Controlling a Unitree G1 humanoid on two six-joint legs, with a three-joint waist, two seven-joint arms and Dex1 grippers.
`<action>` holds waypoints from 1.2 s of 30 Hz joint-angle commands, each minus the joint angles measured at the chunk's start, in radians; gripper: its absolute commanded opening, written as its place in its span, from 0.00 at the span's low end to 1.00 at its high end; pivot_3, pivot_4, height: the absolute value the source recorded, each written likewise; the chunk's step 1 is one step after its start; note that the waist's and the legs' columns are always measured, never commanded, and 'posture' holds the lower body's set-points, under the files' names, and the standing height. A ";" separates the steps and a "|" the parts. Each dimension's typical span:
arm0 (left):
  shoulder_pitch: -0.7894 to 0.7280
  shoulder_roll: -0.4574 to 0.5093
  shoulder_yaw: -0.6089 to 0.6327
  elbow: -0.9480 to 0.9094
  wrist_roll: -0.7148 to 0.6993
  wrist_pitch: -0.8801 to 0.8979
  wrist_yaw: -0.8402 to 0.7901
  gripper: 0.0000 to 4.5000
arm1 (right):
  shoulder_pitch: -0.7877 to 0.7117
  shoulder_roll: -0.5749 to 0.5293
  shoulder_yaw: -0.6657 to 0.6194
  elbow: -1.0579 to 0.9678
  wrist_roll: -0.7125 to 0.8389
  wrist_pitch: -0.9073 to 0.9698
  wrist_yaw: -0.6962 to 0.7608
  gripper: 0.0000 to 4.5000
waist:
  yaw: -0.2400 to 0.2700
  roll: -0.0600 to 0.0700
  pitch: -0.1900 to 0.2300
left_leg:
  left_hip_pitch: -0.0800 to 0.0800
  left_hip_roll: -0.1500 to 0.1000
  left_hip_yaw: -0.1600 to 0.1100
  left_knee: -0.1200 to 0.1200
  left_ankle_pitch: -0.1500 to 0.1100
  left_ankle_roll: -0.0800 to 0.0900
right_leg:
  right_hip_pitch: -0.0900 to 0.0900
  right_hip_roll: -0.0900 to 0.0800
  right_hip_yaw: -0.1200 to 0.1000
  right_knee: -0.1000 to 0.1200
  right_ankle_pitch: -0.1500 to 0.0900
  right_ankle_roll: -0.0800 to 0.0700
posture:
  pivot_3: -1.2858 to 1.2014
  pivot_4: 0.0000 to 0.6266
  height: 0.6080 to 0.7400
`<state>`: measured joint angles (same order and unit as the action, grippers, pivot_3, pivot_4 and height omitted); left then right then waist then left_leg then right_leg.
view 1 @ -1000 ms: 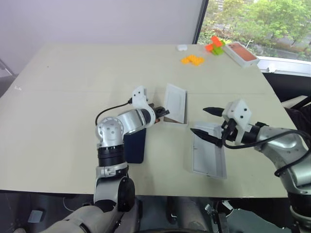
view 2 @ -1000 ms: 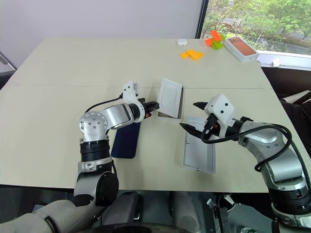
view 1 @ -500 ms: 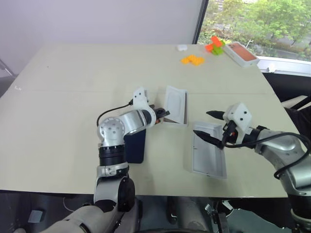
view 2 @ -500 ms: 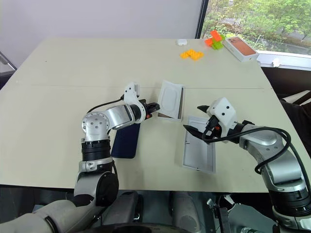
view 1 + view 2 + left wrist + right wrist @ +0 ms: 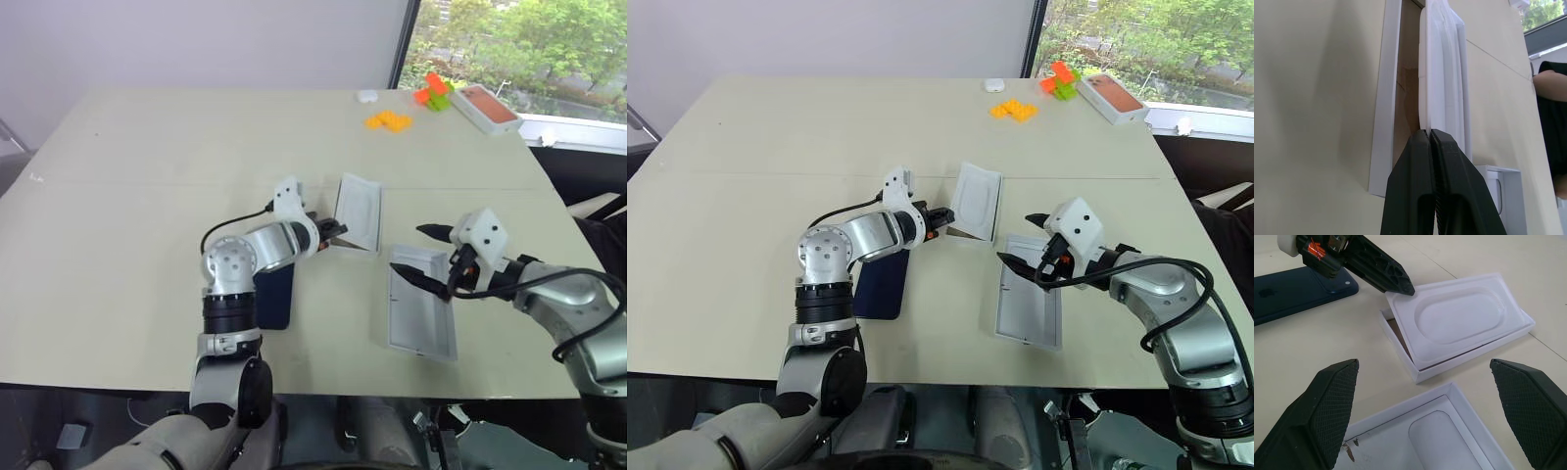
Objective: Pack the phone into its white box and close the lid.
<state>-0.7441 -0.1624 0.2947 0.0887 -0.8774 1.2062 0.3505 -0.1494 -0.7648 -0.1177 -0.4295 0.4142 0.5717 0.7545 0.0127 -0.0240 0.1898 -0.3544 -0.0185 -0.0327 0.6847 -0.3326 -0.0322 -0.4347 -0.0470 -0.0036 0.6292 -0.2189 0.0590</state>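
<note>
Left tool (image 5: 1400, 286) pinches insert (image 5: 1459, 320) tilted above white box (image 5: 1400, 350).

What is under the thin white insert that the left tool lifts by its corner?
Under the tilted insert sits the white box. Through the gap only a strip of its brown inner floor shows. The rest of the inside is covered by the insert. The left tool pinches the insert's corner.
</note>
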 commanded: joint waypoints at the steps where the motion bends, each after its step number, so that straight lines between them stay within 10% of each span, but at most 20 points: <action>1: -0.031 -0.090 -0.007 -0.009 -0.032 -0.019 -0.015 0.07 | -0.007 0.005 -0.007 -0.022 0.002 -0.019 -0.001 1.00 | 0.000 0.000 0.000 | 0.000 0.000 0.000 0.000 0.000 0.000 | 0.000 0.000 0.000 0.000 0.000 0.000 | 0.52 0.24 1.00; 7: -0.021 -0.080 -0.008 -0.025 -0.063 -0.008 -0.024 0.64 | -0.008 0.006 -0.006 -0.023 0.004 -0.018 0.001 1.00 | 0.000 0.000 0.000 | 0.000 0.000 0.000 0.000 0.000 0.000 | 0.000 0.000 0.000 0.000 0.000 0.000 | 0.52 0.24 1.00; 15: -0.014 -0.013 0.026 -0.113 -0.156 0.045 -0.014 0.64 | -0.010 0.008 -0.005 -0.022 0.003 -0.019 0.000 1.00 | -0.001 0.000 0.000 | 0.000 0.000 0.000 0.000 0.000 0.000 | 0.000 0.000 0.000 0.000 0.000 0.000 | 0.52 0.24 1.00; 19: 0.016 0.170 -0.051 -0.232 -0.066 -0.019 -0.158 0.64 | -0.042 0.038 0.005 -0.004 0.001 -0.017 -0.027 1.00 | -0.009 0.000 0.000 | 0.001 0.000 0.000 0.000 0.000 0.000 | 0.000 0.000 0.000 0.000 0.000 0.000 | 0.52 0.24 1.00; 22: 0.090 0.348 -0.140 -0.281 0.077 -0.180 -0.333 0.66 | -0.102 0.062 0.044 0.044 -0.038 0.007 -0.069 0.82 | -0.026 0.001 0.000 | 0.002 0.001 0.000 -0.001 0.004 -0.007 | 0.000 0.001 0.001 0.002 0.000 0.000 | 0.52 0.24 1.00; 29: 0.265 0.606 -0.254 -0.313 0.286 -0.464 -0.648 0.66 | -0.241 0.132 0.155 0.140 -0.104 0.050 -0.120 0.05 | -0.024 0.001 0.000 | 0.001 0.001 0.000 -0.001 0.003 -0.003 | -0.001 0.000 0.001 0.001 0.000 -0.001 | 0.52 0.24 1.00; 36: 0.475 0.741 -0.305 -0.345 0.347 -0.618 -0.919 0.66 | -0.430 0.238 0.354 0.382 -0.284 0.061 -0.185 0.01 | -0.023 0.002 0.000 | -0.003 0.006 0.002 -0.002 0.001 0.001 | -0.005 0.000 0.001 0.001 0.000 -0.001 | 0.52 0.24 1.00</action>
<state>-0.2755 0.5765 -0.0229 -0.2048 -0.5107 0.6268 -0.5077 -0.5329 -0.5502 0.2005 -0.0877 0.1757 0.6612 0.5811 -0.0102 -0.0219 0.1895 -0.3574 -0.0120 -0.0302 0.6832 -0.3322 -0.0309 -0.4399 -0.0469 -0.0024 0.6298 -0.2188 0.0580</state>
